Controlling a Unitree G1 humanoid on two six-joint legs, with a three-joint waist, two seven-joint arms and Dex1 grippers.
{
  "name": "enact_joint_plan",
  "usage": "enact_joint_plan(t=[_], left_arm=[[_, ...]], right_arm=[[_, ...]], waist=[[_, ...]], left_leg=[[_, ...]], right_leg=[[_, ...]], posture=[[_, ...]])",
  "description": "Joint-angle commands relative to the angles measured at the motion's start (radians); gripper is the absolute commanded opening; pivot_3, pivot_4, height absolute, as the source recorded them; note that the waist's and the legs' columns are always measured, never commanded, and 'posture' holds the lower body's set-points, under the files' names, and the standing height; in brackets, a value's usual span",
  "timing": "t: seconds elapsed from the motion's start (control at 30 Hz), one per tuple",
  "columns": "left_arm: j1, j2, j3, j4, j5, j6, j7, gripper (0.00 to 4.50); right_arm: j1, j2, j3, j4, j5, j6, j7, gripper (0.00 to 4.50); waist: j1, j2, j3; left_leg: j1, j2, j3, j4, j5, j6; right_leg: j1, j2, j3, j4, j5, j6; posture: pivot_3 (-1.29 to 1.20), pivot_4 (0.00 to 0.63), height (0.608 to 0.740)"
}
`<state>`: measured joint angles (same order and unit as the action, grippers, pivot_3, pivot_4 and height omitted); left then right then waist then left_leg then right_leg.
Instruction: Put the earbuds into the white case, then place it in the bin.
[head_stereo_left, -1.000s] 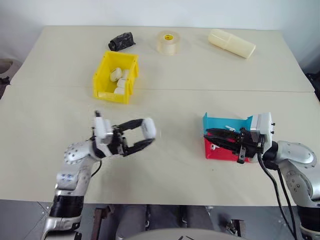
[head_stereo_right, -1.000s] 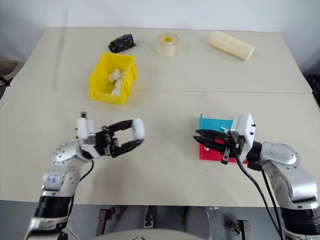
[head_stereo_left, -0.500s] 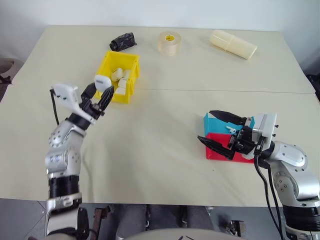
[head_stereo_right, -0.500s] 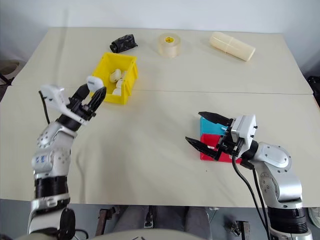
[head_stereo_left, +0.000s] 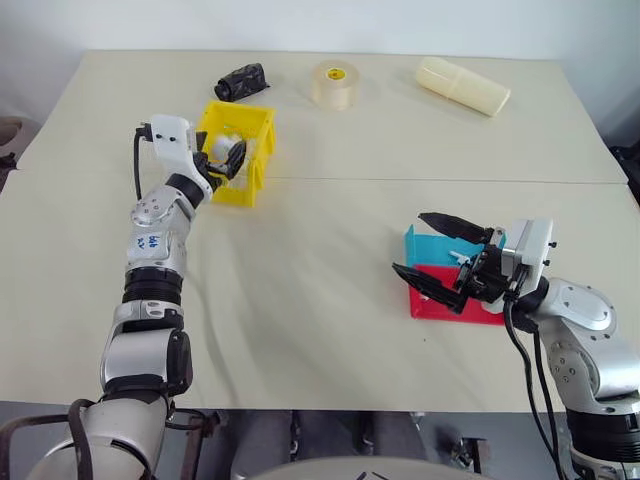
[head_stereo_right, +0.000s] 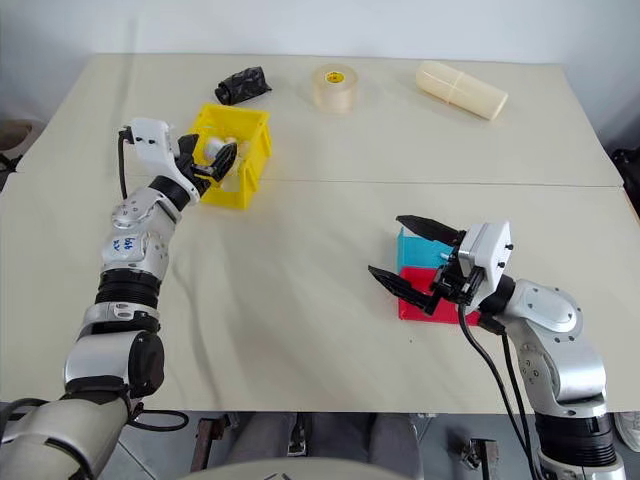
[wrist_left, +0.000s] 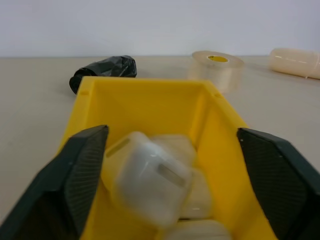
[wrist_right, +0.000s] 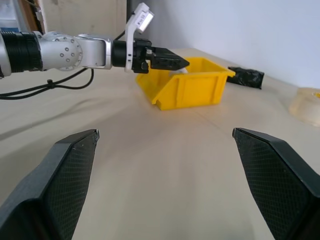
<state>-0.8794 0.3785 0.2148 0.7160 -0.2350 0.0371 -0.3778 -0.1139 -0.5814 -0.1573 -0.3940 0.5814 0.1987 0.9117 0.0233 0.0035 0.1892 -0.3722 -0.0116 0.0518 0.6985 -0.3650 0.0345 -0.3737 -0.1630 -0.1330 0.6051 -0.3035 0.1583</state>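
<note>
While the left gripper (head_stereo_left: 232, 158) reaches over the yellow bin (head_stereo_left: 255, 176), its fingers stand spread wide and the white case (wrist_left: 147, 177) sits blurred between them, touching neither, above other pale cases whose edges I cannot separate. Whether the earbuds are inside it is hidden. Over by the teal and red trays (head_stereo_left: 430, 300), the right gripper (head_stereo_left: 432, 255) gapes wide, holding nothing.

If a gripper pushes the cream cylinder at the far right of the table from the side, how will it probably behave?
The cream cylinder lies on its side on the flat table, so it would probably roll. Its smooth rounded surface may slip between the fingers. It looks like pale plastic, so it is perhaps light.
</note>
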Motion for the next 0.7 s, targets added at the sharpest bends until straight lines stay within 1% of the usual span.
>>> enact_joint_plan(t=[0.03, 0.07, 0.13, 0.2, 0.33, 0.4, 0.47, 0.53, 0.6, 0.7], left_arm=[[0.025, 0.034, -0.001, -0.094, -0.011, -0.029, -0.068, 4.48], [0.053, 0.044, -0.004, -0.142, -0.017, -0.035, -0.097, 4.48], [0.106, 0.065, -0.002, -0.242, -0.068, 0.047, -0.176, 4.48], [0.183, 0.107, -0.019, -0.361, -0.101, 0.094, -0.281, 4.48], [0.395, 0.209, -0.029, -0.611, -0.143, 0.048, -0.478, 4.48], [0.502, 0.257, -0.025, -0.704, -0.154, 0.053, -0.536, 4.48], [0.622, 0.303, -0.013, -0.759, -0.165, 0.013, -0.618, 4.48], [0.69, 0.322, -0.006, -0.782, -0.161, -0.019, -0.643, 4.48], [0.719, 0.328, -0.007, -0.788, -0.151, -0.026, -0.64, 4.48], [0.74, 0.325, -0.004, -0.793, -0.145, -0.035, -0.63, 4.48]], right_arm=[[0.0, -0.014, -0.018, -0.035, 0.013, -0.004, -0.001, 4.5], [0.002, -0.02, -0.025, -0.032, 0.015, -0.004, 0.004, 4.5], [0.005, -0.033, -0.036, -0.022, 0.017, -0.009, 0.02, 4.5], [0.01, -0.056, -0.047, -0.008, 0.026, -0.006, 0.05, 4.5], [0.022, -0.117, -0.072, 0.049, 0.044, -0.012, 0.144, 4.5], [0.026, -0.135, -0.084, 0.083, 0.055, -0.023, 0.188, 4.5], [0.022, -0.137, -0.094, 0.136, 0.038, -0.075, 0.232, 4.5], [0.024, -0.148, -0.094, 0.185, 0.014, -0.115, 0.276, 4.5], [0.03, -0.157, -0.098, 0.227, -0.001, -0.139, 0.304, 4.5], [0.035, -0.157, -0.112, 0.265, -0.003, -0.157, 0.315, 4.5]], waist=[[0.0, 0.0, 0.0], [-0.001, 0.0, 0.0], [-0.001, 0.0, 0.0], [-0.002, 0.0, 0.0], [-0.005, 0.0, 0.0], [-0.005, 0.0, 0.0], [-0.005, 0.0, 0.0], [-0.004, 0.001, 0.0], [0.006, 0.001, 0.0], [0.008, 0.001, 0.0]], left_leg=[[0.0, 0.0, 0.0, 0.0, 0.0, 0.0], [0.0, 0.0, 0.0, 0.0, 0.0, 0.0], [0.0, 0.0, 0.0, 0.0, 0.0, 0.0], [0.0, 0.0, 0.0, 0.0, 0.0, 0.0], [0.0, 0.005, 0.0, 0.0, 0.0, 0.0], [0.0, 0.006, 0.001, 0.0, 0.0, 0.0], [0.001, 0.006, 0.001, 0.0, 0.0, 0.0], [0.001, 0.007, 0.001, 0.0, 0.0, 0.0], [0.001, 0.007, 0.001, 0.0, 0.0, 0.0], [0.002, 0.006, 0.0, 0.001, 0.0, 0.0]], right_leg=[[0.0, 0.0, 0.0, 0.0, 0.0, 0.0], [0.0, 0.0, 0.0, 0.0, 0.0, 0.0], [0.0, 0.0, 0.0, 0.0, 0.0, 0.0], [0.0, 0.0, 0.0, 0.0, 0.0, 0.0], [0.0, 0.0, 0.001, 0.0, 0.0, 0.0], [0.0, 0.0, 0.001, -0.001, 0.0, 0.0], [0.0, 0.0, 0.001, -0.001, 0.0, 0.0], [0.0, 0.0, 0.002, -0.001, 0.0, 0.0], [0.001, 0.0, 0.001, 0.0, 0.0, 0.0], [0.003, -0.001, 0.001, 0.0, 0.0, 0.0]], posture=[[0.0, 0.15, 0.74], [0.0, 0.15, 0.74], [0.0, 0.15, 0.74], [0.0, 0.15, 0.74], [0.0, 0.15, 0.74], [0.0, 0.15, 0.74], [0.0, 0.15, 0.74], [0.0, 0.15, 0.74], [0.0, 0.15, 0.74], [0.0, 0.15, 0.74]])
